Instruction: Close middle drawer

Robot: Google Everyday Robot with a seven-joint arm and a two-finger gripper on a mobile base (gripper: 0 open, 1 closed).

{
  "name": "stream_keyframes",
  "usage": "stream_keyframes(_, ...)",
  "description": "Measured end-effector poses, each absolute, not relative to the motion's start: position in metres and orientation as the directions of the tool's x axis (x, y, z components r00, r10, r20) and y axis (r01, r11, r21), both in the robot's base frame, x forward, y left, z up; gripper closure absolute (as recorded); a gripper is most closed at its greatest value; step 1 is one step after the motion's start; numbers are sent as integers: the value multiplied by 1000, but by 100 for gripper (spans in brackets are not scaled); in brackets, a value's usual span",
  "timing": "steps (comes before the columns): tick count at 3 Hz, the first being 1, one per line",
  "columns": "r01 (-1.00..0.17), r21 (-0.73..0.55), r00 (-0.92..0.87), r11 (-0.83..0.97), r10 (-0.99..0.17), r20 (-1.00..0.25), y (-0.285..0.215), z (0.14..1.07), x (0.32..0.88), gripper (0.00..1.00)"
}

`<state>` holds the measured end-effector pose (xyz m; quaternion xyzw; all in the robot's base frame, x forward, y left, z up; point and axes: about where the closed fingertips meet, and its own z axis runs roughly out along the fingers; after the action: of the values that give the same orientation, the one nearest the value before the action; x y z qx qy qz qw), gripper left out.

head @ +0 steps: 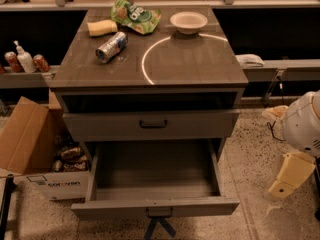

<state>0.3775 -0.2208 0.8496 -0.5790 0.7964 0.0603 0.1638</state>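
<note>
Left of the cabinet (150, 79), a low shelf carries two cans and a pump bottle (22, 59). Below them an opened cardboard box (25, 139) sits on the floor against the cabinet's left side, beside the drawer's travel rather than in it. On the cabinet's top lie a yellow sponge (101, 27), a tipped can (111, 46), a green snack bag (136, 16) and a pale bowl (188, 21). All of them sit back from the front edge, so none bears on the job. Beneath the top, the top drawer (152, 125) shows a dark gap above its front and seems slightly out. The middle drawer (155, 206) is pulled far out of the cabinet's front towards the camera. Its deep box looks empty, and its low front and small dark handle (159, 212) are the nearest parts. Nothing inside would catch, so a straight push on that front should send it home. A dark crossed shape (159, 227) shows under the front, and what it is cannot be told. The lowest drawer is hidden. On a ledge right of the cabinet rests a small white object (249, 60). The gripper (278, 194) hangs at about the height of the cabinet's top, well to the right of the cabinet and apart from the drawer, on the end of the pale arm (302, 126). It is spread fully open. Judged from here, it must swing left to the drawer's front, with bare floor between.
</note>
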Motion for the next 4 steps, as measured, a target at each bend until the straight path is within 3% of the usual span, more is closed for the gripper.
stream_keyframes(2, -948, -76, -268, 309, -904, -334, -218, 841, 378, 0)
stream_keyframes(4, -949, 82, -310, 303, -864, -397, -190, 777, 361, 0)
